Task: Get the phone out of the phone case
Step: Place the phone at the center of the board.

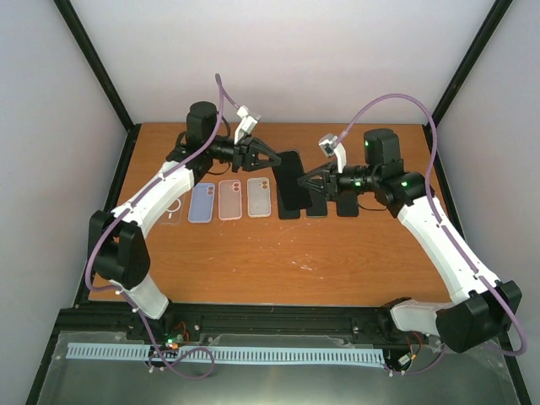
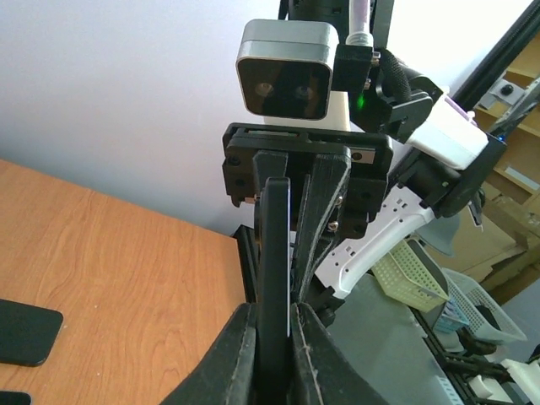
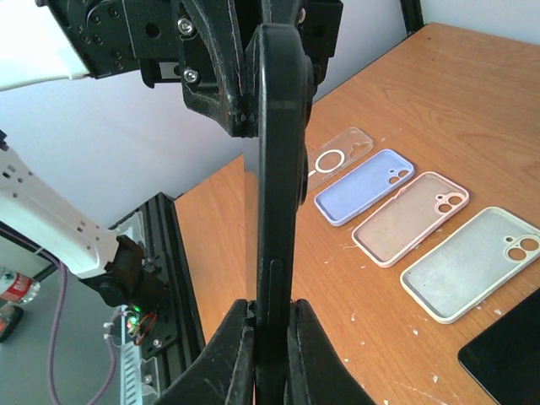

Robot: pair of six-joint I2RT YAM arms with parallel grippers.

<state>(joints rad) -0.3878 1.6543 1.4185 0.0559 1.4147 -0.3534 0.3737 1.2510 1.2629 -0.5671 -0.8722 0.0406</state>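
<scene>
Overhead, the black phone (image 1: 291, 173) is held above the table (image 1: 337, 253), toward its far edge, the left gripper (image 1: 272, 159) and right gripper (image 1: 307, 179) clamped on opposite sides. Left wrist: it stands edge-on, pinched between the fingers (image 2: 239, 359). Right wrist: likewise, a thin dark upright slab.

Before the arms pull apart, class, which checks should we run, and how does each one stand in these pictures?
1. Left gripper shut on the black phone: ok.
2. Right gripper shut on its opposite edge: ok.
3. Phone held up off the table: ok.
4. Row of spare cases lying apart from the held phone: ok.
5. Any seam opened along the phone's edge: cannot tell; only a dark edge shows.
</scene>
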